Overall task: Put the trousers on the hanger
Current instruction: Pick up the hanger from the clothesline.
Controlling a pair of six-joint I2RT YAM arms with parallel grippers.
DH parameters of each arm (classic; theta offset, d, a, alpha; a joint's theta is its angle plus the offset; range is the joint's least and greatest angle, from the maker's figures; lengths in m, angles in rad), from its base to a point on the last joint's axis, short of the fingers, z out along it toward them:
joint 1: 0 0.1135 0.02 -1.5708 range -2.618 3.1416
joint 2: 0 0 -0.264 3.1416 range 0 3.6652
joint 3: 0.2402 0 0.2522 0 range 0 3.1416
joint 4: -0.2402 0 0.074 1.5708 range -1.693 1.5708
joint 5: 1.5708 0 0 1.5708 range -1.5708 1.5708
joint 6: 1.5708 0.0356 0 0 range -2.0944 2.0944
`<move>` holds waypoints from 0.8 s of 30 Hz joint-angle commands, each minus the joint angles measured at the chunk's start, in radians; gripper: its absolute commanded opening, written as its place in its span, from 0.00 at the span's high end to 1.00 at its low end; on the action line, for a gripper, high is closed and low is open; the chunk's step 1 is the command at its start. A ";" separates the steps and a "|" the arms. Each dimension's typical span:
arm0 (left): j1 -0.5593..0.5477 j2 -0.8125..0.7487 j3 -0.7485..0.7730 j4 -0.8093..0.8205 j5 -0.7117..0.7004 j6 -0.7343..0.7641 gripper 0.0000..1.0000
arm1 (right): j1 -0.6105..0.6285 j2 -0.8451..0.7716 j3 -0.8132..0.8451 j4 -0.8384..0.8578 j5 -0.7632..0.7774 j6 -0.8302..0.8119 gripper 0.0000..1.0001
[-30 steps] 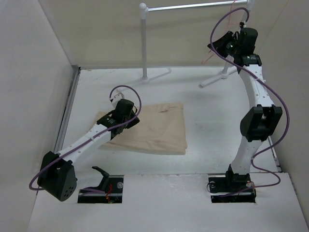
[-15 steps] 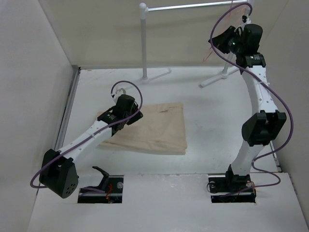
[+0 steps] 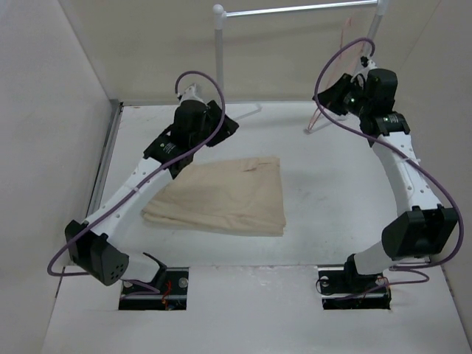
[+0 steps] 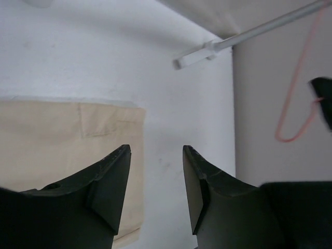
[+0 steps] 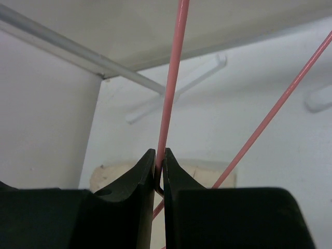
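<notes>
The beige trousers [image 3: 221,195] lie folded flat on the table's middle; the left wrist view shows their far corner [image 4: 62,135]. My left gripper [image 3: 225,125] is raised above the table just beyond the trousers' far edge, open and empty [image 4: 155,149]. My right gripper [image 3: 328,87] is high at the back right, shut on the thin pink wire of the hanger [image 5: 171,93], which passes up between the jaws [image 5: 160,153]. The hanger [image 3: 317,118] hangs below the rack bar and also shows in the left wrist view [image 4: 295,104].
The white garment rack stands at the back: post [image 3: 219,59], silver bar [image 3: 295,9] and feet [image 3: 332,118] on the table. Side walls close in on left and right. Purple cables loop off both wrists.
My left arm has lifted off the trousers and swung up and toward the back. My right gripper has moved level toward the front, still shut on the hanger. The trousers have not moved.
</notes>
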 commanded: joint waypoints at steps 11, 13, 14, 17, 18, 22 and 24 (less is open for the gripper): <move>-0.201 0.370 0.480 -0.017 0.131 0.127 0.44 | 0.238 -0.378 -0.480 -0.115 0.163 -0.058 0.87; -0.227 0.421 0.516 -0.022 0.128 0.130 0.44 | 0.276 -0.418 -0.520 -0.141 0.194 -0.057 0.87; -0.238 0.445 0.533 -0.022 0.131 0.130 0.44 | 0.298 -0.432 -0.540 -0.149 0.208 -0.054 0.87; -0.279 0.493 0.566 -0.028 0.134 0.132 0.45 | 0.345 -0.469 -0.589 -0.160 0.246 -0.040 0.87; -0.288 0.500 0.567 -0.022 0.134 0.132 0.45 | 0.359 -0.475 -0.600 -0.161 0.251 -0.031 0.87; -0.321 0.499 0.544 -0.002 0.111 0.133 0.50 | 0.384 -0.503 -0.634 -0.161 0.274 -0.008 0.87; -0.331 0.493 0.527 0.013 0.052 0.142 0.54 | 0.398 -0.514 -0.640 -0.161 0.275 0.000 0.87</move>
